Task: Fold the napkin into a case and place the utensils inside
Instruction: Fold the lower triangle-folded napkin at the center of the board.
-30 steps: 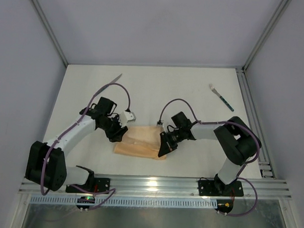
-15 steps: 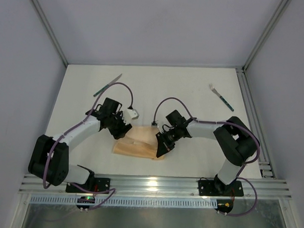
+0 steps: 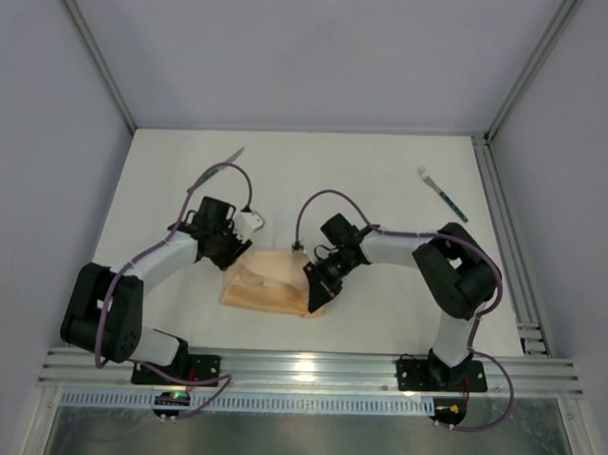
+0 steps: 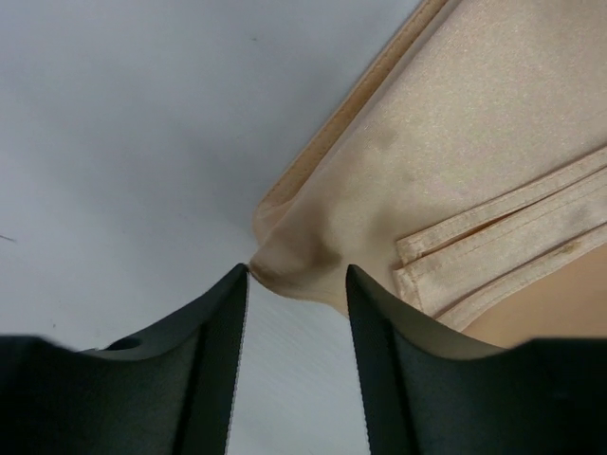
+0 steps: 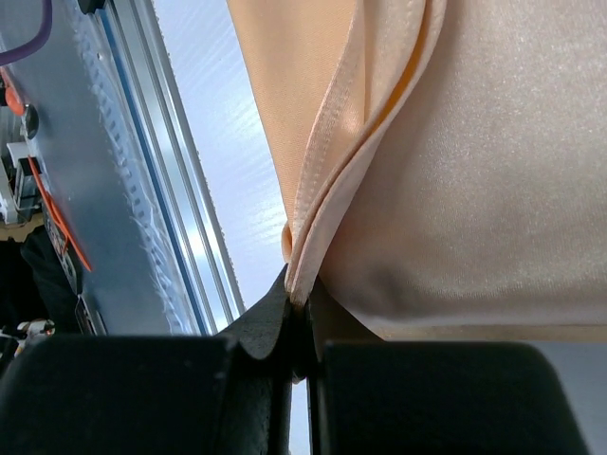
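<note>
The peach-orange napkin (image 3: pixel 265 286) lies folded in a rough rectangle on the white table between the arms. My right gripper (image 3: pixel 316 289) is shut on the napkin's layered right edge (image 5: pixel 313 227), which is pinched between the fingertips (image 5: pixel 275 318). My left gripper (image 3: pixel 233 251) is open at the napkin's far-left corner (image 4: pixel 289 265); the corner sits just at the gap between the fingertips (image 4: pixel 228 303), not clamped. The knife (image 3: pixel 216 169) lies at the far left, partly behind a cable. The fork (image 3: pixel 443 194) lies at the far right.
An aluminium rail (image 3: pixel 309 369) runs along the table's near edge, close below the napkin, and shows in the right wrist view (image 5: pixel 142 190). Another rail (image 3: pixel 504 234) lines the right side. Purple cables (image 3: pixel 315 210) loop above both wrists.
My right gripper has moved slightly left with the napkin's edge, and the napkin has shifted slightly left. My left gripper has drawn back towards the napkin's far-left corner.
</note>
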Controlling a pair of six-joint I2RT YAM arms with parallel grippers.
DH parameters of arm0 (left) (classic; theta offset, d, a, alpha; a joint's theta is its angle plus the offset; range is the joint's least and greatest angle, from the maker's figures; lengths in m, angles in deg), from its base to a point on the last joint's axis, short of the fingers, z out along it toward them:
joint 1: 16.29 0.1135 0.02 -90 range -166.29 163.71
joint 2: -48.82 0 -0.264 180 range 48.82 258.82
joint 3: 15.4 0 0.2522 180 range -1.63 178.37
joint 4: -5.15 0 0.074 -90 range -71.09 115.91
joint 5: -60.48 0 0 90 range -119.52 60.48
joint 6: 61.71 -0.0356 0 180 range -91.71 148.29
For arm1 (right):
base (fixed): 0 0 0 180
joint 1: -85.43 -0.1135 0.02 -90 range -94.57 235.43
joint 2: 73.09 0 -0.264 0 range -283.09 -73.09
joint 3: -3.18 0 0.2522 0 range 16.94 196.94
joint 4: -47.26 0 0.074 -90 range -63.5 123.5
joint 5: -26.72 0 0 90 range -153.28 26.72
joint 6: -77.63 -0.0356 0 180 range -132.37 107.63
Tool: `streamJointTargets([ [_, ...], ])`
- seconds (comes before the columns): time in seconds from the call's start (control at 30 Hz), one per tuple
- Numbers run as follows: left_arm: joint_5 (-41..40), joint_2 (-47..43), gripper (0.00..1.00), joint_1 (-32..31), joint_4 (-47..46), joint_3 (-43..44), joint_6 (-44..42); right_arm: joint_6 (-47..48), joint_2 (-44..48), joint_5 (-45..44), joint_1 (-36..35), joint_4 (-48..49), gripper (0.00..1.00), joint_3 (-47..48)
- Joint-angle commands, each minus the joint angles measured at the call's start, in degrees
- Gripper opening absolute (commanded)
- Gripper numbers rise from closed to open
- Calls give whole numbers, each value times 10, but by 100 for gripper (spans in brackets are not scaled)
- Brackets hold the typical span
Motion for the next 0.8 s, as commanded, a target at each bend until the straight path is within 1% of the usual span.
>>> streamJointTargets([
  [0.0, 35, 3, 36, 0, -32, -2, 4, 38, -15, 29, -6, -39, 4, 33],
  [0.07, 33, 11, 25, 0, -25, 0, -1, 45, -15, 36, -7, -39, 4, 35],
  [0.1, 33, 20, 15, 0, -24, 0, -3, 46, -13, 36, -7, -38, 4, 34],
  [0.17, 37, 27, 6, 0, -30, -1, -5, 55, -6, 46, -7, -39, 4, 32],
  [0.2, 43, 30, 0, 0, -34, 0, -4, 56, -4, 46, -8, -38, 4, 31],
  [0.3, 35, 35, 0, 0, -45, 9, 5, 32, -15, 30, -8, -29, 4, 30],
  [0.33, 26, 35, 2, 0, -47, 11, 9, 28, -21, 30, -7, -28, 4, 33],
  [0.37, -1, 32, 7, 0, -56, 11, 12, 16, -28, 32, -5, -24, 4, 32],
  [0.4, -11, 27, 21, 0, -62, 8, 19, 9, -29, 29, -4, -10, 4, 29],
  [0.43, -20, 11, 40, 0, -71, 5, 19, 0, -29, 22, -2, -6, 4, 27],
  [0.47, -22, 1, 48, 0, -69, 4, 19, -4, -29, 21, -1, -3, 4, 27],
  [0.5, -18, -10, 52, 0, -67, 4, 20, -7, -30, 22, 0, -1, 4, 27],
  [0.57, 0, -48, 55, 0, -53, 8, 22, -9, -33, 26, 2, 0, 4, 28],
  [0.63, 16, -75, 55, 0, -27, 15, 24, -12, -34, 27, 2, 5, 4, 26],
  [0.67, 27, -101, 53, 0, -17, 17, 25, -14, -34, 25, 3, 6, 4, 25],
  [0.73, 68, -122, 49, 0, 12, 22, 27, -17, -36, 23, 3, 10, 4, 22],
  [0.77, 105, -138, 44, -1, 32, 23, 24, -20, -36, 23, 3, 12, 4, 22],
])
